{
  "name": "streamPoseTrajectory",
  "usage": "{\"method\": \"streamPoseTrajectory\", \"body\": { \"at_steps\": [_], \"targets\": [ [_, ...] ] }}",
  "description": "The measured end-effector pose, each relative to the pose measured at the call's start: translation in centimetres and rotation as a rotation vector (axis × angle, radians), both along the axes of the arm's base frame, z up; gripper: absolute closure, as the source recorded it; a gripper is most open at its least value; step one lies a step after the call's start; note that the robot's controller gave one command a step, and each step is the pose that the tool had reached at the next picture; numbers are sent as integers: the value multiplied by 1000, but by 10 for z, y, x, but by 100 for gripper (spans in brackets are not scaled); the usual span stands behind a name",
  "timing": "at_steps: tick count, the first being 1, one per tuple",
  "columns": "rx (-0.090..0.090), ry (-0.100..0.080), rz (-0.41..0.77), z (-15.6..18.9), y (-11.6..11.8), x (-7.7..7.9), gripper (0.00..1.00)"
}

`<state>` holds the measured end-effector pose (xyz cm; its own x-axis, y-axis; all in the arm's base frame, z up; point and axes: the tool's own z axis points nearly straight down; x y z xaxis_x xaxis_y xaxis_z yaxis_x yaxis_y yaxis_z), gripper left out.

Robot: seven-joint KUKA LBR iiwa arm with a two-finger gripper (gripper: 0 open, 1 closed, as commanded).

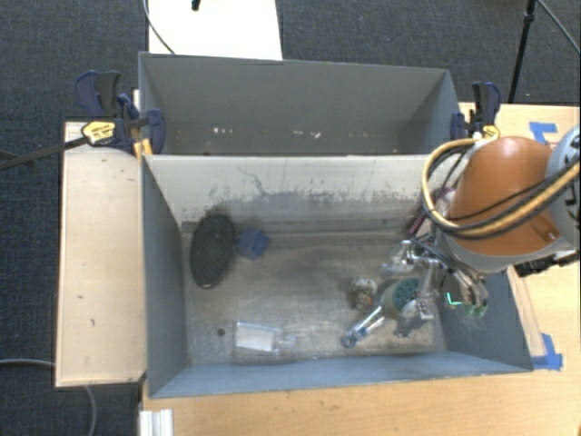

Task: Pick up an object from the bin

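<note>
Your gripper (410, 302) hangs well right of the dark oval pad (211, 248), over a small teal piece (398, 291); open or clenched, you cannot tell. The piece looks light and rigid; grasp its edges.

Nothing here can be read: no word, number or brand mark (not on the walls of the grey bin (172, 243), nor on the clear plastic piece (256, 337) well to the left of the claw (413, 305)).
</note>
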<state>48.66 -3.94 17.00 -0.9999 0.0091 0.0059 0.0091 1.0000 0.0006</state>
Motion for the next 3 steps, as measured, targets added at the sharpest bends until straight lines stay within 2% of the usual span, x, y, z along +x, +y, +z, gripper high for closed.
{"method": "streamPoseTrajectory", "body": {
  "at_steps": [1, 2, 3],
  "targets": [
    [0, -9, 288, -98, -23, 51, 0],
    [0, -16, 290, -96, -22, 52, 100],
    [-1, -15, 313, 26, -8, 7, 100]
  ]
}}
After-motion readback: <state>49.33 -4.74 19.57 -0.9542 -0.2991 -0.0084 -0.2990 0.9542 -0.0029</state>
